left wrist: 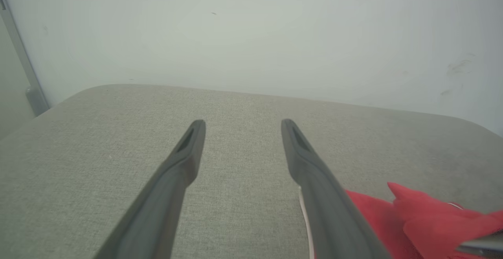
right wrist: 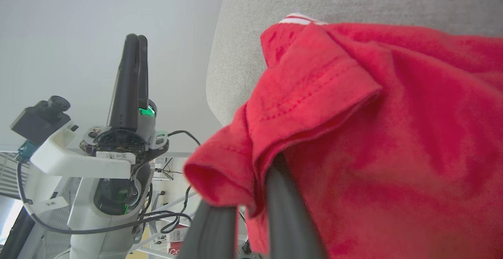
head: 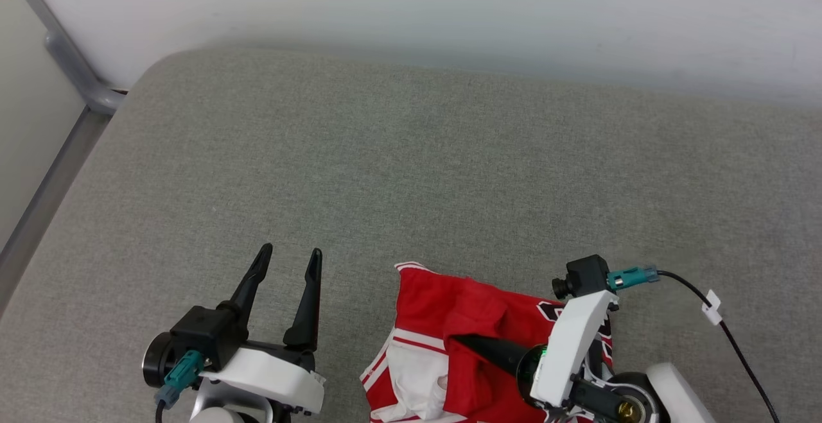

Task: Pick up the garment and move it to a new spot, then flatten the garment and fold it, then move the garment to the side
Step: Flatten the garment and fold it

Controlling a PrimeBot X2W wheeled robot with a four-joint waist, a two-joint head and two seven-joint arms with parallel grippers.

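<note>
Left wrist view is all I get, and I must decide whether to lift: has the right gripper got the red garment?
Observer: It seems so. In the right wrist view the right gripper has its jaws close together on a red fold of the jersey, tips hidden.
Operator: Is it lying flat?
Observer: No, it is bunched, with a white panel showing beside the red folds.
Operator: Anything nearby?
Observer: A black cable beside that wrist.

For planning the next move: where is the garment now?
Head view: the garment lies bunched at the near edge of the grey surface, lower right of centre, held by the right gripper, beside the open left gripper.
</note>
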